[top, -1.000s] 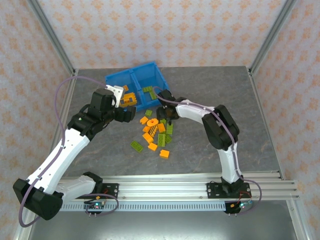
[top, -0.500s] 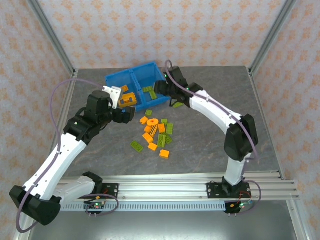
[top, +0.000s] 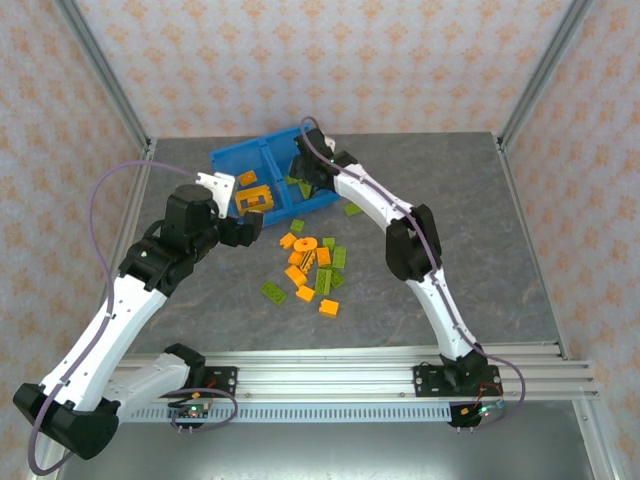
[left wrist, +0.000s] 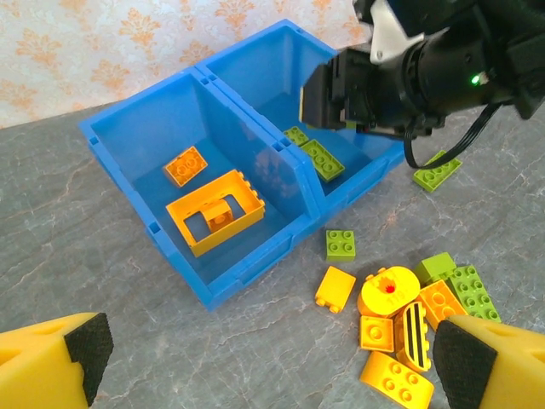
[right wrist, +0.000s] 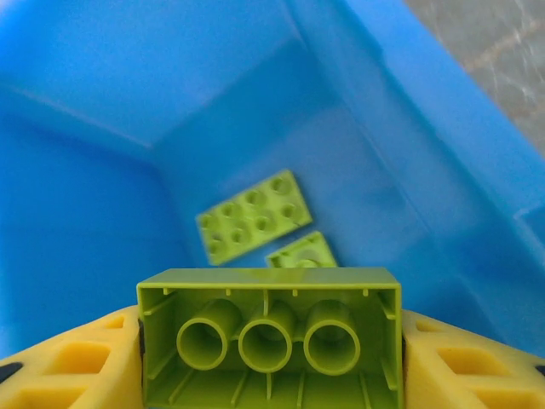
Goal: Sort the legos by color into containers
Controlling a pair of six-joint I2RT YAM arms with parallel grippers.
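Observation:
The blue bin [top: 226,158] lies at the back of the table. Its left compartment holds an orange frame piece [left wrist: 215,211] and an orange brick [left wrist: 186,165]. Flat olive-green legos [left wrist: 322,159] lie in the right compartment. My right gripper [right wrist: 268,341] is shut on an olive-green brick [right wrist: 268,332], hollow underside toward the camera, above the green plates [right wrist: 253,226] in that right compartment. From above, the right gripper [top: 303,170] hangs over the bin. The left gripper [left wrist: 272,366] is open and holds nothing, just in front of the bin, left of the loose pile [top: 310,265].
Loose orange and green bricks [left wrist: 392,298] are heaped on the grey table in front of the bin. A single green brick [left wrist: 436,170] lies to the right of the bin. Another green one [top: 273,292] and an orange one [top: 328,307] lie nearer the arm bases.
The right arm has swung from the pile up and back over the bin's right compartment, carrying the green brick. The left arm has drawn slightly left and back.

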